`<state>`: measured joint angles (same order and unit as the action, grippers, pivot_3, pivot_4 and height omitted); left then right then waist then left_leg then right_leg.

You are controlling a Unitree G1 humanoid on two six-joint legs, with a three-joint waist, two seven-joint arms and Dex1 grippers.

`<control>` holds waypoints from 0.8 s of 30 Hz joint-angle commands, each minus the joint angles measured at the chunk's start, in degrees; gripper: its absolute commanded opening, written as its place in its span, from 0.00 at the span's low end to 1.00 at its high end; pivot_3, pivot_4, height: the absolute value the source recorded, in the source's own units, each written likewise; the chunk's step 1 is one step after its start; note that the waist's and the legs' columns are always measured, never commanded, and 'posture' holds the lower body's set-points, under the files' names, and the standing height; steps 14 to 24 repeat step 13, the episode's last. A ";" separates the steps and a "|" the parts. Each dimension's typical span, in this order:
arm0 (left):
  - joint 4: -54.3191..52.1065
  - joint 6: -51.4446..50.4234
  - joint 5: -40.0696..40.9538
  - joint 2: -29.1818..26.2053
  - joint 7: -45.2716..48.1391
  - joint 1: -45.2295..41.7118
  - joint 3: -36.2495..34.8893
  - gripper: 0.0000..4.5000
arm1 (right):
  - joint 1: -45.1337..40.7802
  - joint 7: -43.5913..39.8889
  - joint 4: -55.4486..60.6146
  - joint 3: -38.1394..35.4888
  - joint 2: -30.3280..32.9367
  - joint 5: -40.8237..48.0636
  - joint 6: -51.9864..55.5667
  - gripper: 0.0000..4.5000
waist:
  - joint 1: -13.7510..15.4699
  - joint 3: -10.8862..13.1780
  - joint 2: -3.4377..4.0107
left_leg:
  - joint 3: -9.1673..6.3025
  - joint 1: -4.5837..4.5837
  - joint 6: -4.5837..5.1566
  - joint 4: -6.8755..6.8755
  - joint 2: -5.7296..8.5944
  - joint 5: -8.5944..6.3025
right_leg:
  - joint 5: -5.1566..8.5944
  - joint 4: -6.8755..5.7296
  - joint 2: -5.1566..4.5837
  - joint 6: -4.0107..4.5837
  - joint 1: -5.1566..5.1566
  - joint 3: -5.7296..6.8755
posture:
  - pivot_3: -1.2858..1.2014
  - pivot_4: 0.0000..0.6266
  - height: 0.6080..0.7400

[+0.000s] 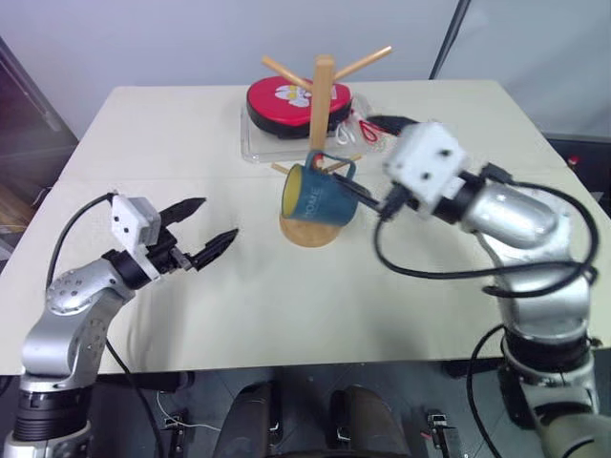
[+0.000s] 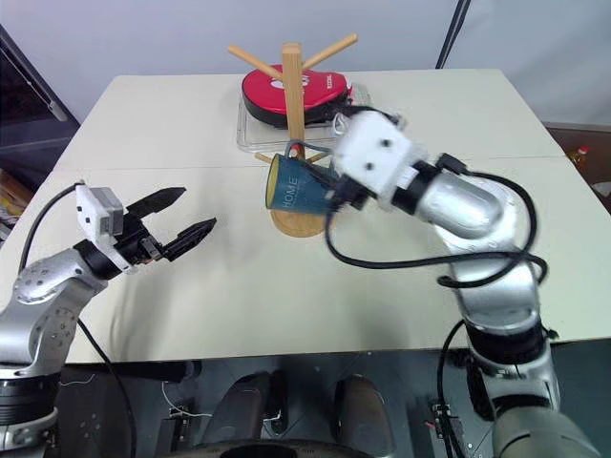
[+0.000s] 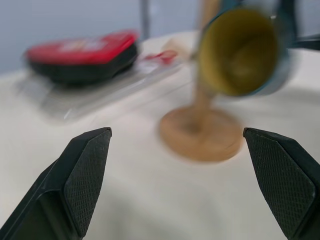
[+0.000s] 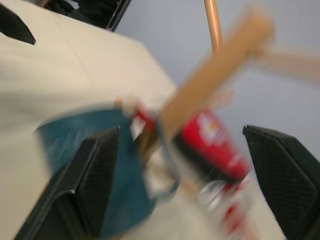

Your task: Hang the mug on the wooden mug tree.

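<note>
The mug point(image 1: 315, 196), glazed dark teal outside and matte mustard-yellow inside, hangs by its loop handle on a low slanted peg of the wooden mug tree point(image 1: 323, 95); it tips sideways, its mouth turned toward the robot's left, its body beside the post and above the round disc base; pale lettering shows on its side. The tree is smooth light wood: a flat circular foot, a square-edged upright post, thin dowel pegs angling upward near the top.

The right gripper point(image 4: 185, 175) sits just beside the mug on its handle side; in the right wrist view its two black fingers point(image 4: 95, 175), wedge-shaped with a fine diamond-knurled face, stand wide apart with the mug and post between them, gripping nothing. The left gripper point(image 1: 203, 229) hovers over the bare cream table point(image 1: 172, 124), well apart from the tree; its tapered black fingers are spread open and empty, pointing toward the mug.

Behind the tree lies a clear plastic tray point(image 1: 256, 143) holding a glossy red, black-rimmed rounded case point(image 1: 282, 100); a small red-and-white wrapped item point(image 1: 366, 129) lies beside it; the tabletop is matte and smooth.
</note>
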<state>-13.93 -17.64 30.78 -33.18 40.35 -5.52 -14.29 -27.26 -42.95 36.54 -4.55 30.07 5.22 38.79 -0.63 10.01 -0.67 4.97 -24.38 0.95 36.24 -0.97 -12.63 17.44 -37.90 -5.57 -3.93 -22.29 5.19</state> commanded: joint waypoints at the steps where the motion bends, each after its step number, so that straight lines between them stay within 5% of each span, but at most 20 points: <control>1: 2.89 2.84 -2.34 1.56 -3.42 0.54 -2.35 1.00 | 7.52 -0.19 -2.78 -6.54 -0.89 4.82 -4.55 0.90 | 0.06 -0.01 -0.03 | 0.00 0.00 0.01 0.00 0.00 0.00 | 0.00 0.00 0.00 0.00 -0.01 0.00 | 0.52 0.24 1.00; 9: 10.58 8.53 -7.37 6.56 -11.39 1.74 -4.81 1.00 | 19.63 4.59 -19.48 -10.88 -9.26 8.38 -19.77 0.90 | -0.16 -0.01 -0.02 | 0.05 0.01 0.01 -0.01 -0.02 0.00 | 0.00 -0.04 0.01 0.00 -0.06 -0.02 | 0.52 0.24 1.00; 24: 12.05 9.41 -8.14 7.26 -12.61 2.77 -5.15 1.00 | 19.74 6.41 -23.60 -10.39 -10.57 9.28 -23.19 0.90 | -0.15 -0.01 -0.03 | 0.03 0.02 0.00 0.00 -0.02 0.00 | 0.00 -0.05 0.01 0.00 -0.06 -0.02 | 0.52 0.24 1.00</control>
